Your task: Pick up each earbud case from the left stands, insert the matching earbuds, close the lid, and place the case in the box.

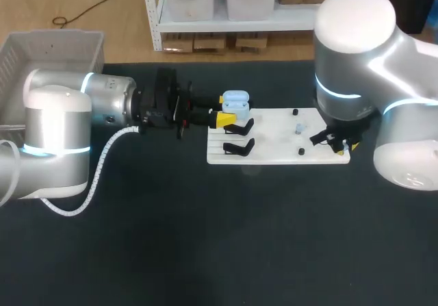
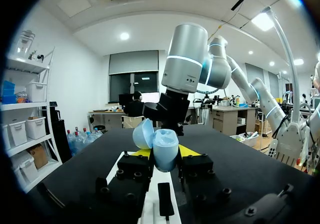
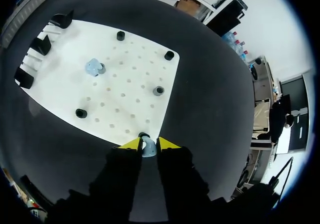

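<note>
My left gripper (image 1: pixel 228 109) holds a light blue earbud case (image 1: pixel 235 100) with its lid open, at the left end of the white board (image 1: pixel 274 152). In the left wrist view the case (image 2: pixel 165 151) sits upright between the yellow fingertips (image 2: pixel 142 153), lid (image 2: pixel 143 134) tipped back. My right gripper (image 1: pixel 340 144) is down at the board's front right corner. In the right wrist view its fingers (image 3: pixel 133 144) close on a pale blue earbud (image 3: pixel 148 147) in a black holder (image 3: pixel 144 135). A second earbud (image 3: pixel 93 66) stands on the board.
Two black stands (image 1: pixel 239 136) sit at the board's left end, in front of the held case. Small black pegs (image 3: pixel 158 90) dot the board (image 3: pixel 125 83). A grey box (image 1: pixel 48 53) stands at the back left. My right arm (image 1: pixel 356 59) looms over the board's right end.
</note>
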{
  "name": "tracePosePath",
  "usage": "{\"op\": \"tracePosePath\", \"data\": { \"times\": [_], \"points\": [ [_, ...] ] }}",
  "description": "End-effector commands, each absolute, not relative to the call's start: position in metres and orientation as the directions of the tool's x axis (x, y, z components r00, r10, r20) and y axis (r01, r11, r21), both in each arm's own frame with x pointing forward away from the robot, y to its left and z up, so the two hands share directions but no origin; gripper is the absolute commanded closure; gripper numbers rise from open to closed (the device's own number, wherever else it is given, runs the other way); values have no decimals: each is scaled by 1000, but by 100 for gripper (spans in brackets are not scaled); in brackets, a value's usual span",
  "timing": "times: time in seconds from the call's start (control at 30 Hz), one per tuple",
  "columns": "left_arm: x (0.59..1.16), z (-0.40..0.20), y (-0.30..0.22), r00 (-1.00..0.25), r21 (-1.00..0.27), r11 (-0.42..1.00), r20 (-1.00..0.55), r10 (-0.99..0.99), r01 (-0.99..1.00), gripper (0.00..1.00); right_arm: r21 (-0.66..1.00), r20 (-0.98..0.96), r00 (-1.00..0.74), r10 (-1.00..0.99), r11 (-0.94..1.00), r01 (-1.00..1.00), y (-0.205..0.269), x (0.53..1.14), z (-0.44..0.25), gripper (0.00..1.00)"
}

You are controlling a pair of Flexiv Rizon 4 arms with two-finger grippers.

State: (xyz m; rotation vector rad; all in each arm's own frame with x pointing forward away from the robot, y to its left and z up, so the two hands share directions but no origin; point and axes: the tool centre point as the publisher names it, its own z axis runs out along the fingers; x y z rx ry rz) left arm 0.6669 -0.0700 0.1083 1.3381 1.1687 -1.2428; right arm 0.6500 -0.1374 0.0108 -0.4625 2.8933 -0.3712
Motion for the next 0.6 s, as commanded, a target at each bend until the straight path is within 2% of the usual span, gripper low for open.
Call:
{"op": "tracePosePath", "data": {
  "times": [0.03,0.17,0.3,0.6],
  "points": [
    [665,108,-70,35,30,-103,-998,45,994,100,-290,-142,-936,-323,917,-273,-135,643,26,100],
    [665,108,-70,35,30,-103,-998,45,994,100,-302,-123,-945,-302,919,-254,-131,635,52,100],
    [665,108,-70,35,30,-103,-998,45,994,100,-264,-88,-977,-193,951,-164,-126,630,82,100],
    [665,108,-70,35,30,-103,-998,45,994,100,-197,-93,-994,-49,980,-30,-86,624,137,100]
  ]
}}
